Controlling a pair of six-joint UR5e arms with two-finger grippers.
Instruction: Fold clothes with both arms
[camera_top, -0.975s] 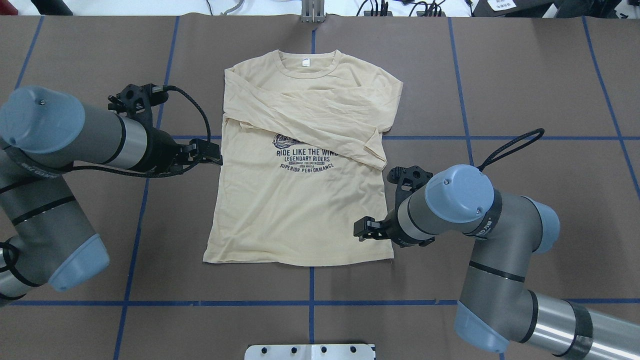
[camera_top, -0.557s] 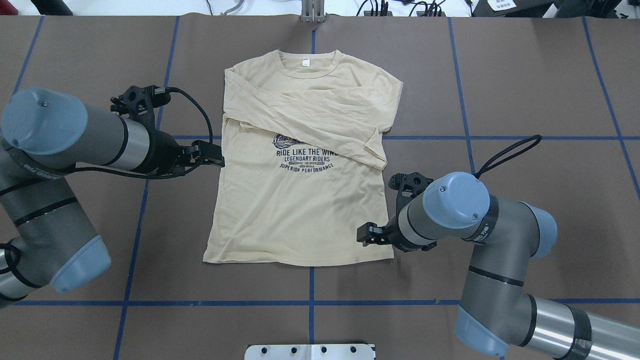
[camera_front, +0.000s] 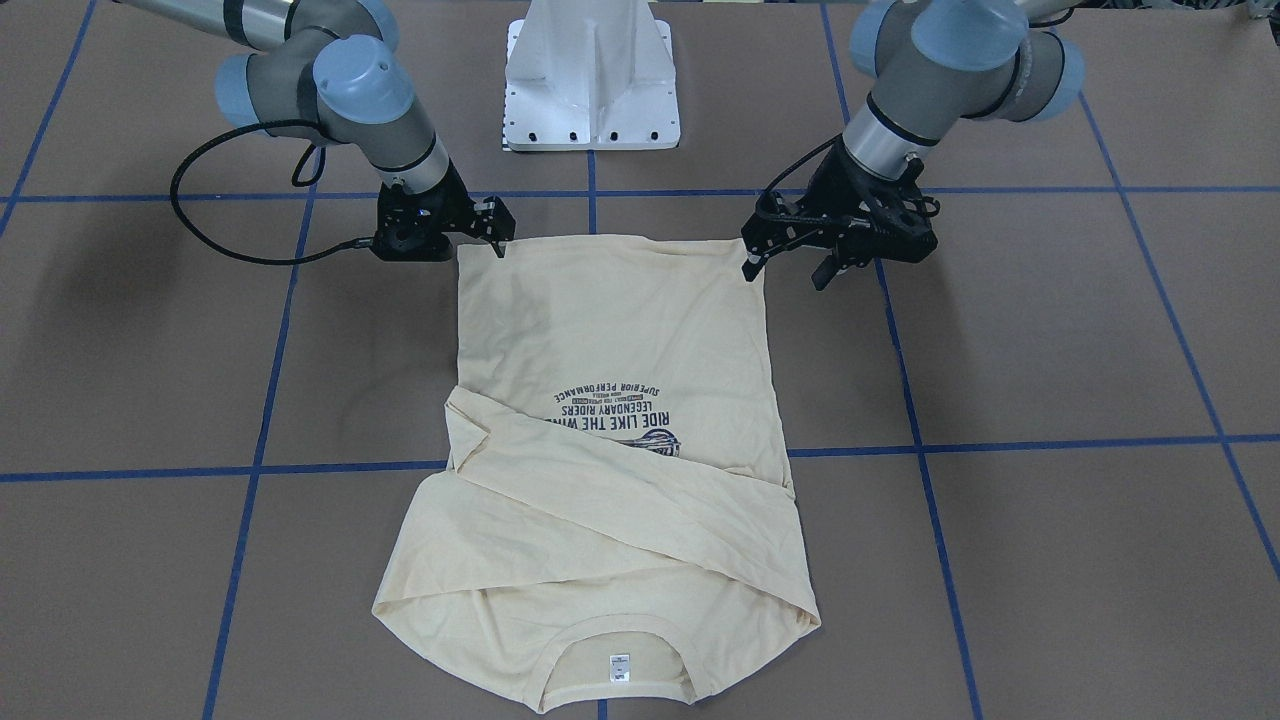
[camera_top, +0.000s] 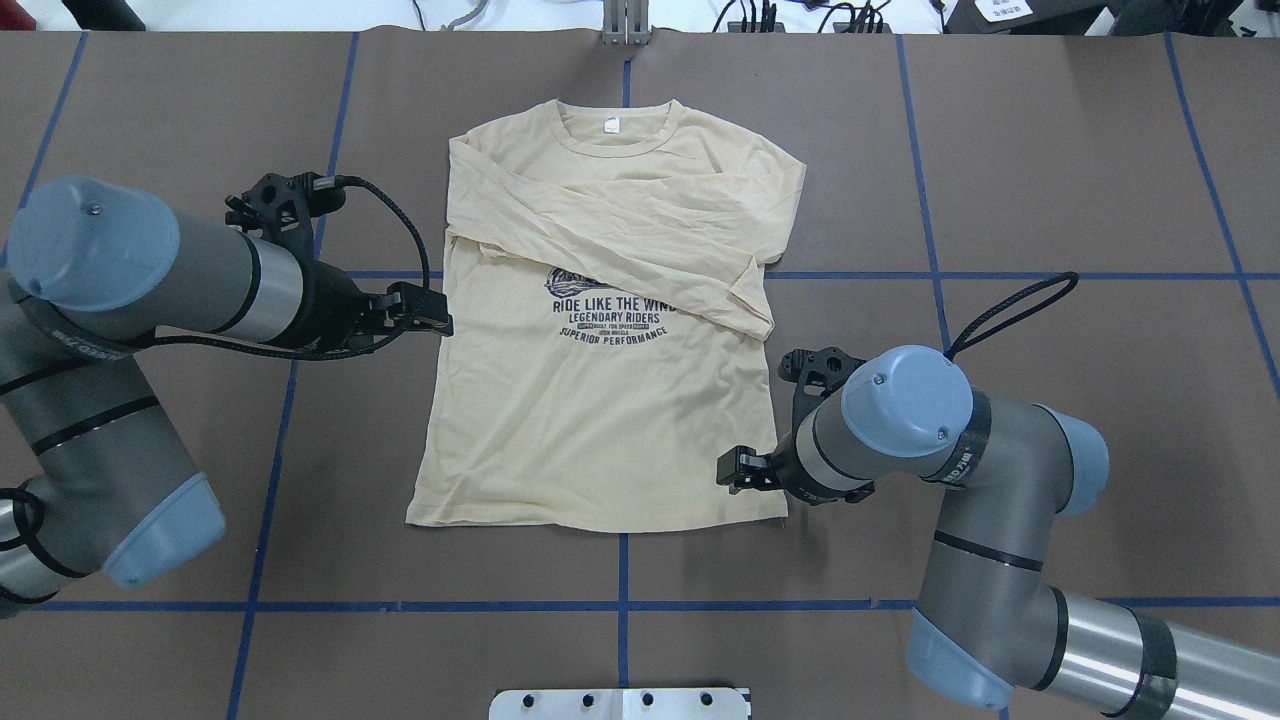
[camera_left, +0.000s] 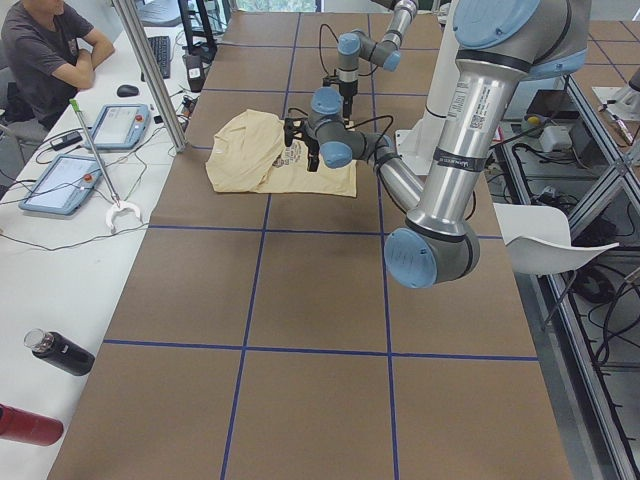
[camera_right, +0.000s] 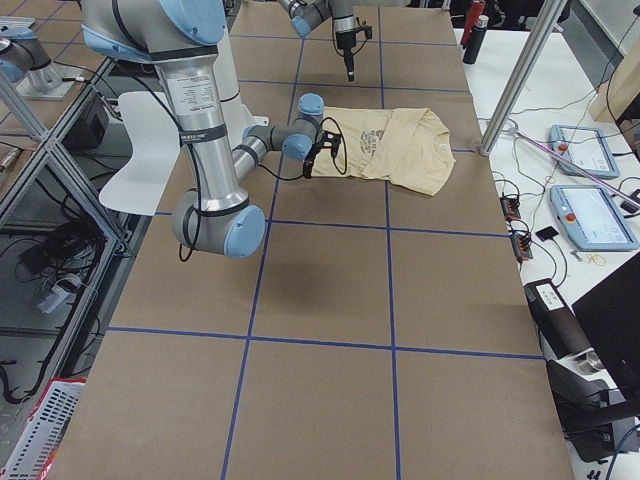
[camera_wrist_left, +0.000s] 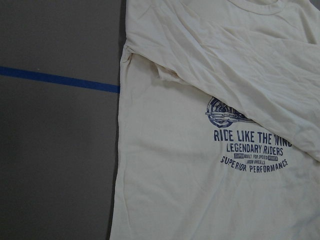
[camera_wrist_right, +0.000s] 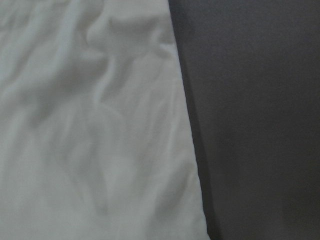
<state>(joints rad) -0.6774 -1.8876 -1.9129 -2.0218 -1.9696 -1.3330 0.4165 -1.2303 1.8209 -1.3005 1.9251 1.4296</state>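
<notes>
The clothes are one cream long-sleeved T-shirt (camera_top: 600, 430) lying flat on the brown table, front up, neck label at the far end. Both sleeves are folded across the chest, above the navy print (camera_top: 610, 318). My left gripper (camera_top: 438, 313) hovers beside the shirt's left edge at print height, open, with its fingers spread in the front-facing view (camera_front: 787, 272). My right gripper (camera_top: 728, 470) sits low over the shirt's lower right edge near the hem (camera_front: 500, 232) and looks open, holding nothing. Both wrist views show only cloth (camera_wrist_left: 200, 190) (camera_wrist_right: 90, 140) and table.
Blue tape lines (camera_top: 622, 570) grid the brown table cover. The white pedestal base (camera_front: 590, 80) stands behind the hem. In the left side view a person (camera_left: 45, 45) sits at a side bench with tablets (camera_left: 60, 180) and a metal pole (camera_left: 150, 75).
My right gripper has moved a little toward the hem along the shirt's right edge. My left gripper has edged slightly closer to the shirt's left edge. The shirt has not moved.
</notes>
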